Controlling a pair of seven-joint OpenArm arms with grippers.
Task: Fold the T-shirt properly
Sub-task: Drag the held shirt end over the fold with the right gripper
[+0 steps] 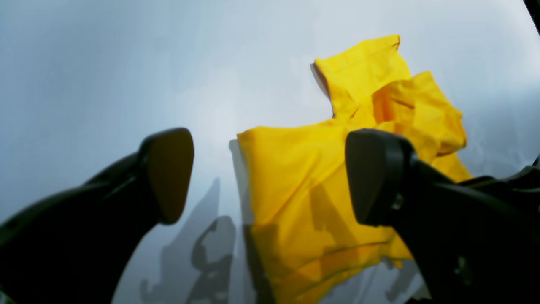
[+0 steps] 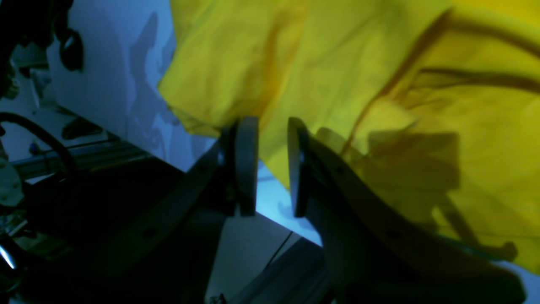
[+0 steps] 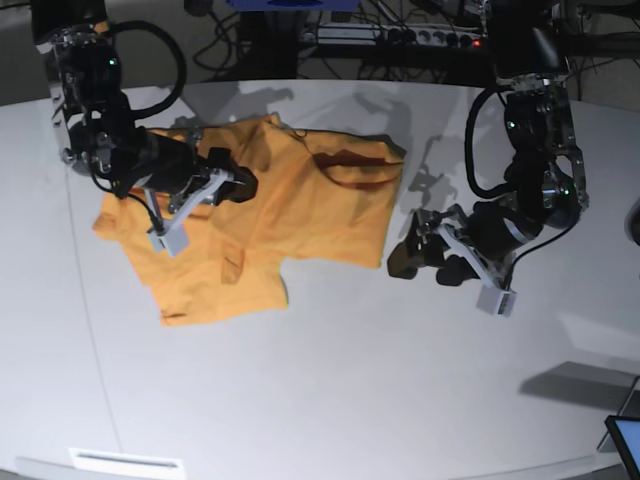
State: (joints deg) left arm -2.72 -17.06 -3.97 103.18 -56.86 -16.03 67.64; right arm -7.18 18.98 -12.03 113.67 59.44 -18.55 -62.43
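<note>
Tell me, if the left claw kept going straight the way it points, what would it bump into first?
Most likely the T-shirt: the open left gripper aims at the shirt's near edge on the table. Depth is hard to judge, so it might touch bare tabletop just before the cloth.

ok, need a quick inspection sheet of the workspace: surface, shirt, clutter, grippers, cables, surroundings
Surface: white table, shadows of the arms across it.
Job's things: T-shirt lies rumpled and only partly spread, not yet folded neatly.
Clutter: nothing seen on the table besides the shirt.
Grippers: left gripper open wide, empty, beside the shirt's edge. Right gripper over the shirt with a narrow gap between its jaws; no cloth seen between them.
Cables: black cables loop off both arms; more cables run behind the table.
Surroundings: power strip behind the table; corner of a screen at the lower right.
</note>
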